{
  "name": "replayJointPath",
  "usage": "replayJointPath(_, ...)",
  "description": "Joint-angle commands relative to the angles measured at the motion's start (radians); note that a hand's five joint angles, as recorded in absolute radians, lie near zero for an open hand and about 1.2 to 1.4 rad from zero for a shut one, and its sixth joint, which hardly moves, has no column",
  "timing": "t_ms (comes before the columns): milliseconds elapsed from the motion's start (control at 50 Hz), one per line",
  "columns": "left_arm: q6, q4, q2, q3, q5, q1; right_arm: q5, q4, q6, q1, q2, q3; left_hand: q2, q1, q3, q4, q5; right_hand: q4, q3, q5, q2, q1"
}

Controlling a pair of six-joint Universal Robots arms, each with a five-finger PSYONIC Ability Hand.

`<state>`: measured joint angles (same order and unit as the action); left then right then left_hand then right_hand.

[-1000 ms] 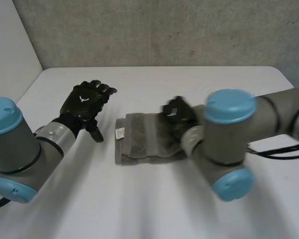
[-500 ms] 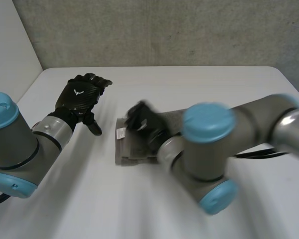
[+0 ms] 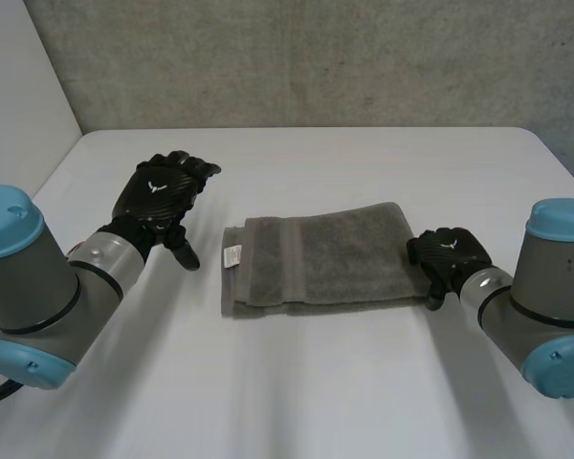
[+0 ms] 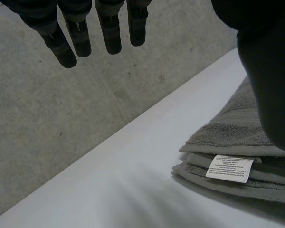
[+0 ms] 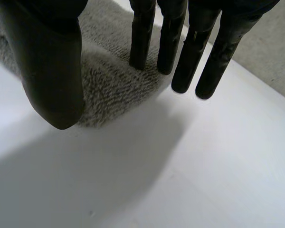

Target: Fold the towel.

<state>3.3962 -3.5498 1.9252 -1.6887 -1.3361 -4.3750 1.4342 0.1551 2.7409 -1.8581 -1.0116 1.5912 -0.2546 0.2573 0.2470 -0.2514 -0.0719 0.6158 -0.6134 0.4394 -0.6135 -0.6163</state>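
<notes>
The folded towel lies mid-way across the table, long axis left to right, label at its left end. The left robot hand is spread, left of it. The right robot hand is straight-fingered, at its right end.

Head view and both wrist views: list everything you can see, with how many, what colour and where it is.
towel: one, grey, folded, lying flat in the middle of the table between the two hands
label: one, white, on the towel's end nearest the left hand
table: one, white, under everything
wall: one, grey, behind the table's far edge
arms: two, grey with light-blue caps, one at each side of the table
left hand: one, black, open, beside the towel's label end and apart from it
right hand: one, black, open, fingers straight, at the towel's other end
</notes>
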Motion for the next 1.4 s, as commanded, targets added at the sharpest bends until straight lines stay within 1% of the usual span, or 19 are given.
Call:
replayJointPath(20,-0.002,0.000,0.000,0.000,0.000,0.002,-0.005,0.021,-0.009,0.016,0.022,-0.004,0.038,-0.041,-0.031,0.035,0.030,0.165,-0.167,0.167,-0.167,-0.164)
replayJointPath(180,-0.002,-0.001,0.000,-0.002,0.000,0.002,-0.023,0.037,0.006,0.013,0.022,0.001,0.038,-0.041,-0.031,0.035,0.030,0.177,-0.179,0.178,-0.179,-0.176)
replayJointPath(220,-0.002,-0.001,0.001,-0.002,0.000,0.002,-0.026,0.047,0.008,0.013,0.022,0.006,0.038,-0.041,-0.031,0.035,0.030,0.300,-0.302,0.302,-0.302,-0.299)
replayJointPath(240,-0.002,-0.001,0.001,-0.002,0.000,0.002,-0.028,0.060,0.008,0.014,0.022,0.009,0.038,-0.041,-0.031,0.035,0.030,0.567,-0.570,0.569,-0.570,-0.567)
replayJointPath(260,-0.002,0.000,0.001,-0.002,0.000,0.002,-0.028,0.060,0.008,0.014,0.022,0.009,0.038,-0.041,-0.031,0.035,0.030,0.570,-0.573,0.572,-0.572,-0.570)
replayJointPath(280,-0.002,0.000,0.001,-0.002,0.000,0.002,-0.026,0.073,0.008,0.014,0.024,0.009,0.038,-0.041,-0.031,0.035,0.030,0.778,-0.781,0.780,-0.781,-0.778)
replayJointPath(480,-0.002,-0.001,-0.006,0.011,0.000,-0.003,-0.024,0.075,-0.004,-0.006,-0.033,-0.073,0.041,-0.044,-0.034,0.038,0.033,0.780,-0.783,0.782,-0.783,-0.780)
replayJointPath(600,-0.014,-0.003,-0.028,0.027,-0.002,-0.009,-0.040,0.057,0.003,-0.243,-0.032,-0.231,0.038,-0.041,-0.031,0.035,0.030,0.780,-0.783,0.782,-0.783,-0.780)
replayJointPath(640,-0.026,-0.001,-0.031,0.034,-0.002,-0.012,-0.089,0.050,-0.003,-0.360,0.049,-0.325,0.038,-0.041,-0.031,0.035,0.030,0.780,-0.783,0.782,-0.783,-0.780)
replayJointPath(800,-0.097,-0.001,-0.029,0.050,-0.003,-0.021,-0.132,-0.080,-0.023,-0.530,0.273,-0.520,0.035,-0.038,-0.028,0.032,0.027,0.780,-0.783,0.782,-0.783,-0.780)
replayJointPath(880,-0.101,-0.001,-0.023,0.049,-0.002,-0.020,-0.129,-0.137,-0.059,-0.532,0.292,-0.531,0.035,-0.038,-0.028,0.032,0.027,0.780,-0.783,0.782,-0.783,-0.780)
replayJointPath(900,-0.101,-0.001,-0.023,0.049,-0.002,-0.020,-0.123,-0.153,-0.067,-0.524,0.283,-0.531,0.035,-0.038,-0.028,0.032,0.027,0.552,-0.554,0.554,-0.554,-0.551)
replayJointPath(920,-0.101,-0.001,-0.017,0.050,-0.002,-0.020,-0.123,-0.157,-0.064,-0.512,0.260,-0.522,0.035,-0.038,-0.028,0.032,0.027,-0.171,0.169,-0.169,0.169,0.172)
replayJointPath(940,-0.100,-0.001,-0.011,0.053,0.000,-0.018,-0.123,-0.157,-0.064,-0.512,0.260,-0.522,0.038,-0.041,-0.031,0.035,0.030,-0.178,0.176,-0.177,0.176,0.179)
replayJointPath(960,-0.100,-0.001,-0.011,0.054,0.000,-0.018,-0.118,-0.157,-0.060,-0.494,0.222,-0.505,0.038,-0.041,-0.031,0.035,0.030,-0.441,0.439,-0.439,0.439,0.442)
replayJointPath(1100,-0.106,0.000,0.049,0.118,-0.005,0.003,-0.112,-0.111,0.010,-0.417,0.064,-0.381,0.035,-0.038,-0.028,0.032,0.027,-0.441,0.439,-0.439,0.439,0.442)
replayJointPath(1180,-0.120,0.006,0.090,0.142,-0.006,0.028,-0.113,-0.097,0.141,-0.380,0.016,-0.336,0.032,-0.035,-0.025,0.029,0.024,-0.441,0.439,-0.439,0.439,0.442)
replayJointPath(1320,-0.155,0.037,0.187,0.146,-0.049,0.086,-0.115,-0.094,0.229,-0.345,0.050,-0.356,0.023,-0.026,-0.016,0.020,0.015,-0.441,0.439,-0.439,0.439,0.442)
replayJointPath(1400,-0.152,0.075,0.221,0.139,-0.071,0.107,-0.109,-0.109,0.232,-0.343,0.155,-0.439,0.023,-0.026,-0.016,0.020,0.015,-0.441,0.439,-0.439,0.439,0.442)
